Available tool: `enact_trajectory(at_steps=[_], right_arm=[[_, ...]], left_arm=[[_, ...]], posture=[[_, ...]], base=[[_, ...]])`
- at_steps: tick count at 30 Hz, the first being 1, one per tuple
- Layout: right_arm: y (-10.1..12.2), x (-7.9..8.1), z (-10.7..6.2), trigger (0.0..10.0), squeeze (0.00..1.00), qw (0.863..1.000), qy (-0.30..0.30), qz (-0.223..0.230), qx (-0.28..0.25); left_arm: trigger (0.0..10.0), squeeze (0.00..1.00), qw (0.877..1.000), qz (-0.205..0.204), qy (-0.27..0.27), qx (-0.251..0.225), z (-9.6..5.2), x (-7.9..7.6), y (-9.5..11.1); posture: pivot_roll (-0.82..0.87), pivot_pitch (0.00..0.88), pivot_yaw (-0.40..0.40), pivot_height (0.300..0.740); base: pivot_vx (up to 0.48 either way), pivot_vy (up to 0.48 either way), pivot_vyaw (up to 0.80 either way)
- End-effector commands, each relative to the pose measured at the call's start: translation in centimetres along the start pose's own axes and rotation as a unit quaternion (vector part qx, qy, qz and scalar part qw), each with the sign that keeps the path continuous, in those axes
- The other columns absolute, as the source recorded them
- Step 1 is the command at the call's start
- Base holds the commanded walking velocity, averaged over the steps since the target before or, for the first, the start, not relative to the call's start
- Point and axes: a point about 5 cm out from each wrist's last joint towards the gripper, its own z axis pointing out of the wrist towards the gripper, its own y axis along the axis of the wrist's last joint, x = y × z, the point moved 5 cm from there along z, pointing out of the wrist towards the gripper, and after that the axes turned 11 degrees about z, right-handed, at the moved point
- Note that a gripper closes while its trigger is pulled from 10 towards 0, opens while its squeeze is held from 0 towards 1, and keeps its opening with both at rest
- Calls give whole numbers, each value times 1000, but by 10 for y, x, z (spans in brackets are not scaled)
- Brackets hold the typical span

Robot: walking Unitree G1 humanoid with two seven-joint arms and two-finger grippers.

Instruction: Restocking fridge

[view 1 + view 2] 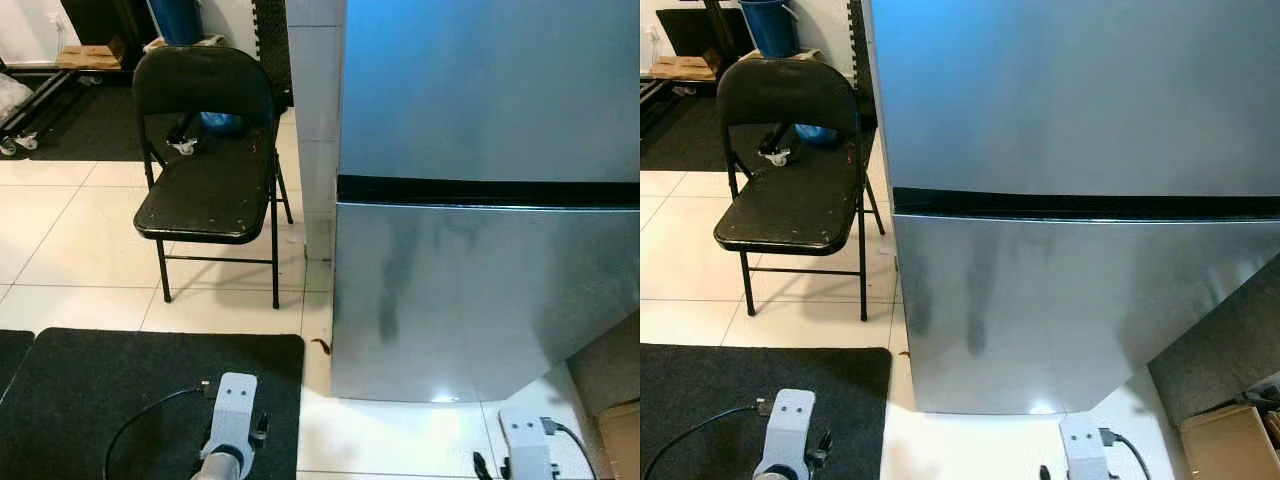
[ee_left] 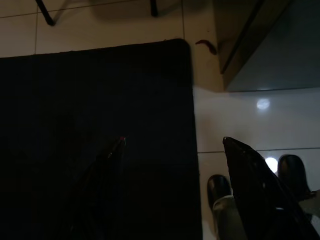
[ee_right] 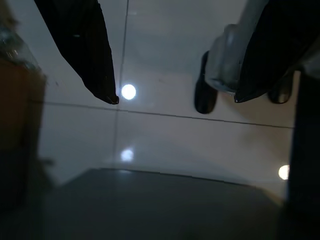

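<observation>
Facing the closed fridge [image 1: 480, 200], both arms hang low, jaws released and empty. Its smooth steel doors look heavy and slippery; grip likely at the dark seam [image 1: 480, 190] between them.

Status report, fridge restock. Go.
Both grippers open, empty, hanging low: left gripper over black mat, right gripper over white tile. Fridge dead ahead, both doors shut. Black folding chair stands left of it, clear of the doors.
</observation>
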Motion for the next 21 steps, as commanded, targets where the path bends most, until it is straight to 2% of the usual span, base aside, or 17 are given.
enact_trajectory(at_steps=[1,5,21], right_arm=[[-11,-3,-3,10000,0,1000,-8,5,15],[-13,-4,-3,10000,0,1000,-13,19,18],[-16,-8,-5,10000,0,1000,-16,16,19]], left_arm=[[10000,0,1000,9,3,19,-4,3,-15],[10000,0,1000,12,0,20,-4,1,-16],[10000,0,1000,21,-5,16,-2,-1,-13]], posture=[[-122,169,-2,717],[-122,167,-2,717],[-126,155,2,717]], base=[[0,0,0],[0,0,0],[0,0,0]])
